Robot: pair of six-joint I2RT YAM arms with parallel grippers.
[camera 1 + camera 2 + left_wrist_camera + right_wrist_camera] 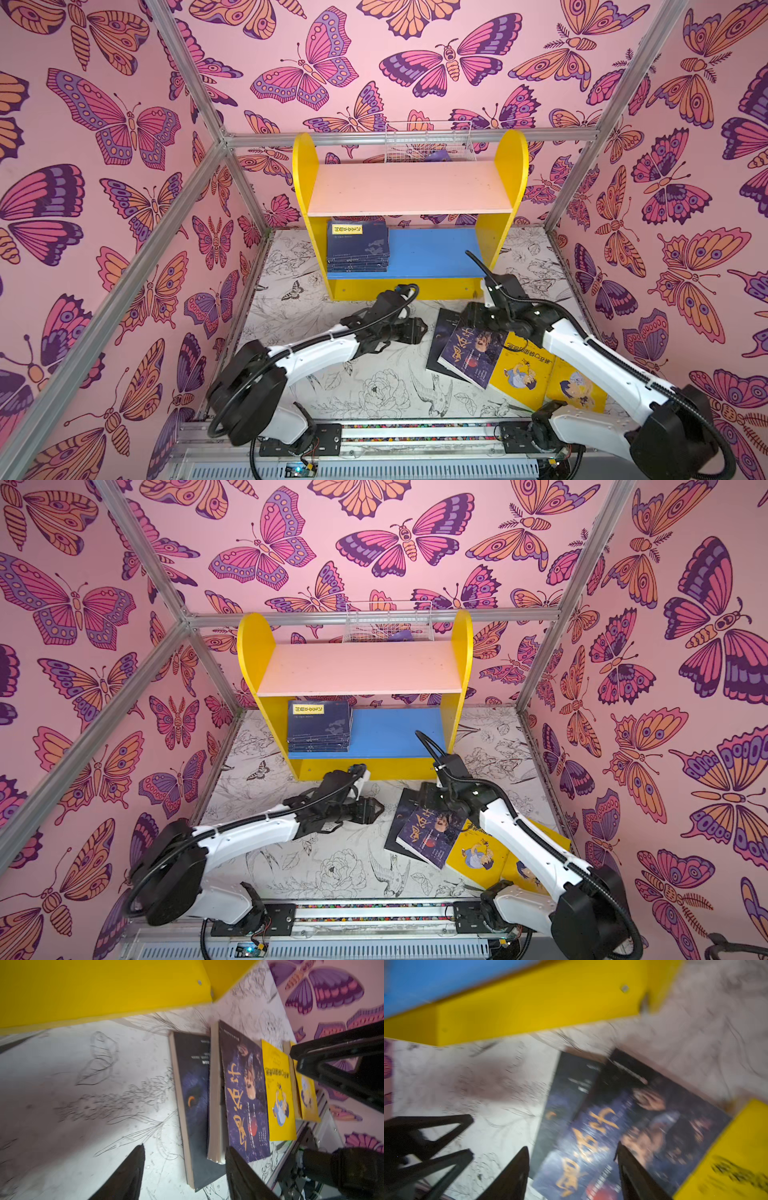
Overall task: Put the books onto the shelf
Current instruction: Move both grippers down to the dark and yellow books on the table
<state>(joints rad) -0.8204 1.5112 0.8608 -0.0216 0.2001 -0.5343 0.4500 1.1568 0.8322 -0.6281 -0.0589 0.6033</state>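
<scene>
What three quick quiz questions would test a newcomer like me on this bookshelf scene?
1. True or false: the pink upper board holds a stack of books.
2. The navy stack sits on: A) the blue lower board, B) the pink upper board, C) the table?
3. How many yellow books lie on the table?
Key: 1 false; 2 A; 3 two.

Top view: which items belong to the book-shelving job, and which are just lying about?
Job:
- shelf
- navy stack, already on its blue board
- on the table: orange-titled dark book lying over a black book, plus yellow cartoon books

Lying about:
- white wire basket behind the shelf
- purple item inside it
</scene>
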